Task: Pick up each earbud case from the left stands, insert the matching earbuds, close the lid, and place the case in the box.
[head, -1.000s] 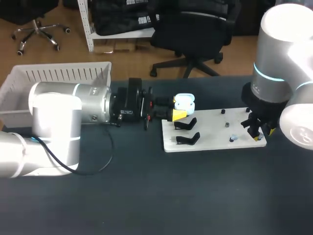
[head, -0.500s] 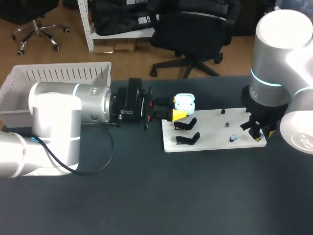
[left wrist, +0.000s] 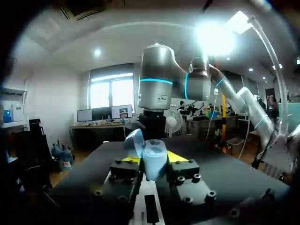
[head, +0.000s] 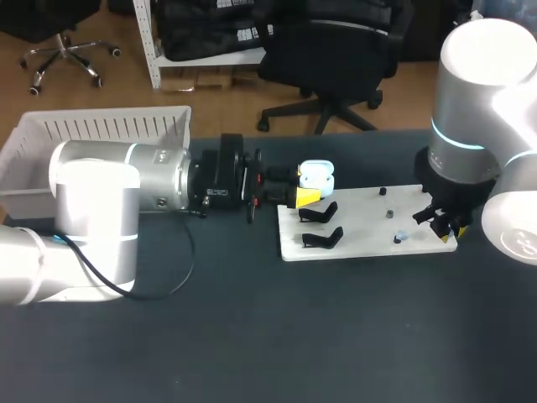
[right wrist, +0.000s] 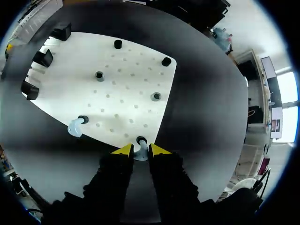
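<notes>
So far, I think no case has gone into the big white box [head: 101,126] at the table's far left corner. Three black stands [head: 320,211] sit by the left edge of the white board [head: 361,220]. The left gripper [left wrist: 153,159] squeezes an earbud case [left wrist: 155,165] from both sides, lid up, just over the board's far left corner. The right gripper [right wrist: 140,150] pinches one earbud [right wrist: 140,154] at the board's near right corner. A second earbud [right wrist: 75,127] lies by the near edge. Both earbuds are not in the case yet. After that the lid needs shutting and the case needs boxing. No writing can be read.
</notes>
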`<state>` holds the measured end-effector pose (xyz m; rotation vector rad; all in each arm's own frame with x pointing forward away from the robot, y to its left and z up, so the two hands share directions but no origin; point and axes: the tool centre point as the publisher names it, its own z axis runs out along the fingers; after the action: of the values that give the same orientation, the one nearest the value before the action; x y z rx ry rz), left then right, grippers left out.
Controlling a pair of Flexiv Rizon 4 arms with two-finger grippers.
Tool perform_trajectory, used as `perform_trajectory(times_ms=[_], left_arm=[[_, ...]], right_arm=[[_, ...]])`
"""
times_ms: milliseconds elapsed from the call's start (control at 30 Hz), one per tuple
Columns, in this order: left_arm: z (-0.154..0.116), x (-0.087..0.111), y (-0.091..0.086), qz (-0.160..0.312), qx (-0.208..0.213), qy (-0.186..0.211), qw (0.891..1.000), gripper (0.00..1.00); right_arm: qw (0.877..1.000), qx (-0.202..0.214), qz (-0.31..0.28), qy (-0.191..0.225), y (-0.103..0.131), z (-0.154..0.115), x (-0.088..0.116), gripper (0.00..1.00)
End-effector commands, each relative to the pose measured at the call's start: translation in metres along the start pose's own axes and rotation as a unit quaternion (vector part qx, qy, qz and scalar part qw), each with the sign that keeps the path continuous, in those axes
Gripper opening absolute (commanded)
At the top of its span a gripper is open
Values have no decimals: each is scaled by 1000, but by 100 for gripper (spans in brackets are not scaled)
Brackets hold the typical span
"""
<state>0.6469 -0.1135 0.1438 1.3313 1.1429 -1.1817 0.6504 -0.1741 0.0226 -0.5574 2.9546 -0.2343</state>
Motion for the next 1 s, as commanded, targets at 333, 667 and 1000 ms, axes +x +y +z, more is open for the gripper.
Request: perform_trajectory(times_ms=[333,667,1000], left_arm=[[0,0,0,0,0,0,1000,0],[0,0,0,0,0,0,1000,0],[0,0,0,0,0,0,1000,0]], right_arm=[[1000,7,0,0,2,-4,2,0],[1000,15,0,0,3,-21,2,0],[999,-2,-11,35,23,-73,-7,0]])
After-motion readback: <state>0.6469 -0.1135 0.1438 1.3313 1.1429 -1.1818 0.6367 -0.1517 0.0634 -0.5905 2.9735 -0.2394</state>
